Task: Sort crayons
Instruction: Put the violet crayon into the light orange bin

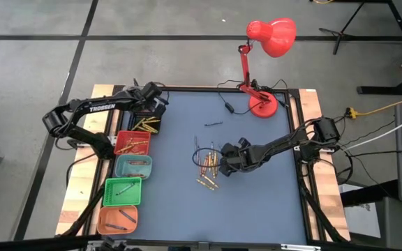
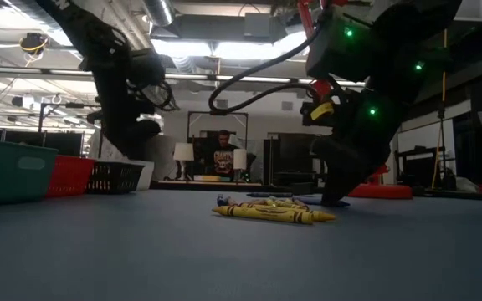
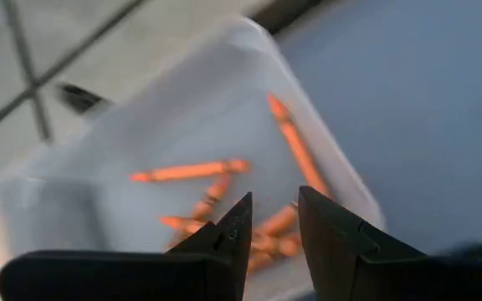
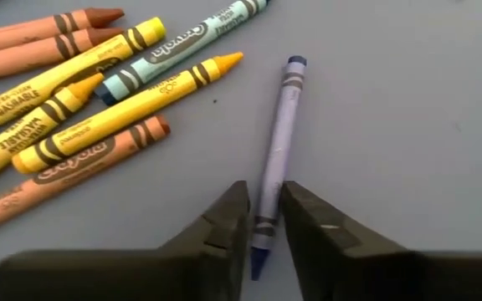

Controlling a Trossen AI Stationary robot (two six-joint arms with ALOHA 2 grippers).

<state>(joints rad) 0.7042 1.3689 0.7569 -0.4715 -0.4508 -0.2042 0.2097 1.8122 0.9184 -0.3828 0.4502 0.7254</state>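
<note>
Several crayons [image 1: 208,167] lie in a loose heap on the blue table, yellow, orange, brown and light blue ones [image 4: 99,109]. Beside the heap lies a single blue-violet crayon [image 4: 279,134]. My right gripper [image 4: 264,213] is down at the table at this crayon's near end, closing on it. My left gripper [image 3: 274,209] hangs open above a pale bin [image 3: 182,109] at the table's far left. Orange crayons [image 3: 191,170] lie on that bin's floor. Nothing is between the left fingers. My right gripper has the blue-violet crayon between its two fingers at the end near its dark tip [image 4: 266,221], one finger on each long side. The fingers slant down from the table's right side, in line with the crayon. The crayon lies flat on the table.
Along the left edge stands a row of bins: red [image 1: 121,136], teal [image 1: 118,167], green [image 1: 110,199], orange [image 1: 102,222]. A red desk lamp [image 1: 264,42] stands at the far right. A small dark object [image 1: 213,124] lies beyond the heap.
</note>
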